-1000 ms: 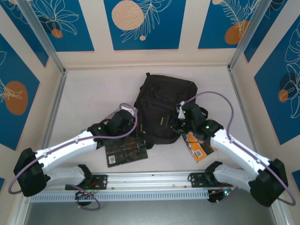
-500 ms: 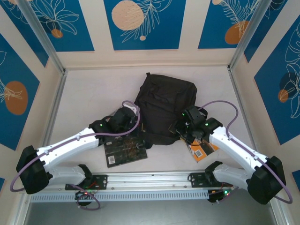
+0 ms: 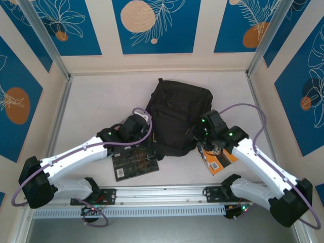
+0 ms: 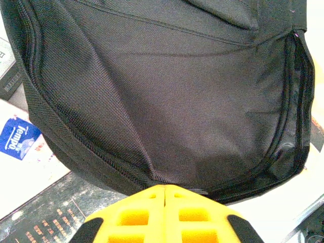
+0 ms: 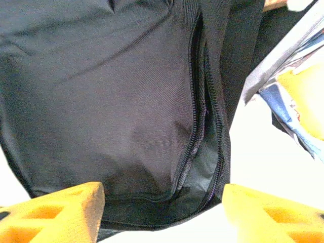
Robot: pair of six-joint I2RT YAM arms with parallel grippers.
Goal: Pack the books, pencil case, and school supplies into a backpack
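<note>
The left gripper (image 4: 164,189), fingers pressed together, pinches the near edge of the backpack (image 3: 177,114), and the fabric puckers toward it. The right gripper (image 5: 162,210) hangs with fingers wide apart before the backpack's parted zip (image 5: 195,126). A black book (image 3: 134,163) lies just beside the backpack's left side, and an orange book (image 3: 218,163) lies partly beneath the right arm.
</note>
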